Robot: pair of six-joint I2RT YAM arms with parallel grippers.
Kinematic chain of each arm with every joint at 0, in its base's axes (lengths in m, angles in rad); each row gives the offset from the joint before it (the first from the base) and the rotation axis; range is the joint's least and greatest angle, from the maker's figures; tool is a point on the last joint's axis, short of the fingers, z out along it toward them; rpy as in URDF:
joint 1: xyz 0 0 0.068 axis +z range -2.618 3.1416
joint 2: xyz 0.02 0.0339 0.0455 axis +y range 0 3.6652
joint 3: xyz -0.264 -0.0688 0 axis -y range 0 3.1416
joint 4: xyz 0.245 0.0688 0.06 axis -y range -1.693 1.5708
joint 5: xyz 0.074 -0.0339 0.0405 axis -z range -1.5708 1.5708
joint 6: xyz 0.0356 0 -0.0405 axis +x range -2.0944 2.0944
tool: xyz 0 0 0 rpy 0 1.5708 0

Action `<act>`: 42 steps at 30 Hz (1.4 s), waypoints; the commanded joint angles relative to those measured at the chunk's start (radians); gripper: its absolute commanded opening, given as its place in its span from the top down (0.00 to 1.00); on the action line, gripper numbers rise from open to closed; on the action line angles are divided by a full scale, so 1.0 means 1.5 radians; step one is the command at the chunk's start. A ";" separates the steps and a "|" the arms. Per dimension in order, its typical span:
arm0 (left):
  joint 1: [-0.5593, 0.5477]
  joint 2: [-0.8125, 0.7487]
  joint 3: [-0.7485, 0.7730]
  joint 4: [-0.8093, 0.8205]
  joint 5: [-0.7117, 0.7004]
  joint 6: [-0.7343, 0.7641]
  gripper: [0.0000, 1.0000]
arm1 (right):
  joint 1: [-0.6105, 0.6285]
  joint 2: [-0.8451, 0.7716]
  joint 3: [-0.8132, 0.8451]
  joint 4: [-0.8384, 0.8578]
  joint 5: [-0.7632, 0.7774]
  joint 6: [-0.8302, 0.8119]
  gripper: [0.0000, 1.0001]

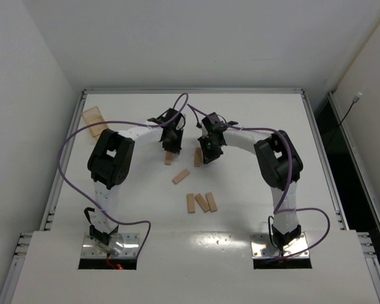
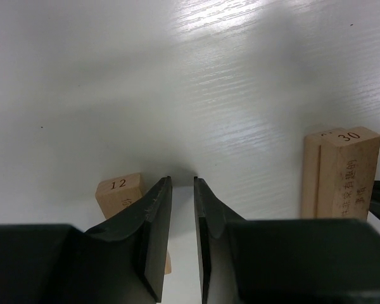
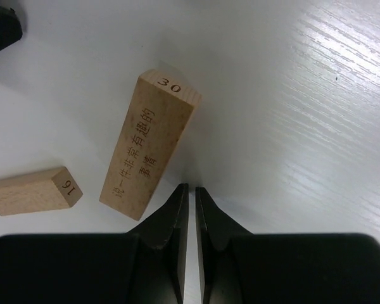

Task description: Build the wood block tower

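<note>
Several light-tan wood blocks lie loose on the white table; two are stacked, a tower just begun. My left gripper [image 1: 171,144] hangs low over the table, its jaws almost closed on a thin gap with nothing between them [image 2: 182,180]. A block marked 12 [image 2: 119,190] lies just outside its left finger, also visible from above [image 1: 169,158]. My right gripper [image 1: 209,151] is shut and empty [image 3: 191,187]. A block marked 30 [image 3: 151,144] lies just left of its tip; it also shows in the top view [image 1: 197,156] and the left wrist view [image 2: 348,172]. A block marked 16 [image 3: 33,189] lies further left.
One block [image 1: 180,176] lies at an angle in the middle, and three more [image 1: 201,202] lie side by side nearer the arm bases. A translucent amber box [image 1: 94,120] sits at the far left by the table rail. Purple cables loop over both arms.
</note>
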 commanded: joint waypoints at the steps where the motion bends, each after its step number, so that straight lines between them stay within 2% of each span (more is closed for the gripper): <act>1: 0.011 -0.015 -0.014 -0.014 -0.010 0.001 0.82 | 0.009 0.010 0.029 0.000 -0.003 0.011 0.92; 18: 0.011 -0.015 -0.008 -0.020 -0.004 0.001 0.82 | 0.009 0.023 0.041 -0.006 0.011 0.011 0.78; 28: 0.011 -0.015 -0.008 -0.020 -0.004 0.001 0.82 | 0.009 0.023 0.041 -0.006 0.011 0.011 0.78; 32: 0.011 -0.015 -0.008 -0.020 -0.004 0.001 0.82 | 0.009 0.006 0.022 -0.006 0.051 0.011 0.78; 37: 0.011 -0.015 -0.008 -0.020 -0.004 0.001 0.82 | 0.002 0.017 0.022 -0.006 0.082 0.017 0.85; 42: 0.011 -0.015 -0.008 -0.020 -0.004 0.001 0.82 | 0.002 0.041 0.053 -0.019 0.088 0.017 0.85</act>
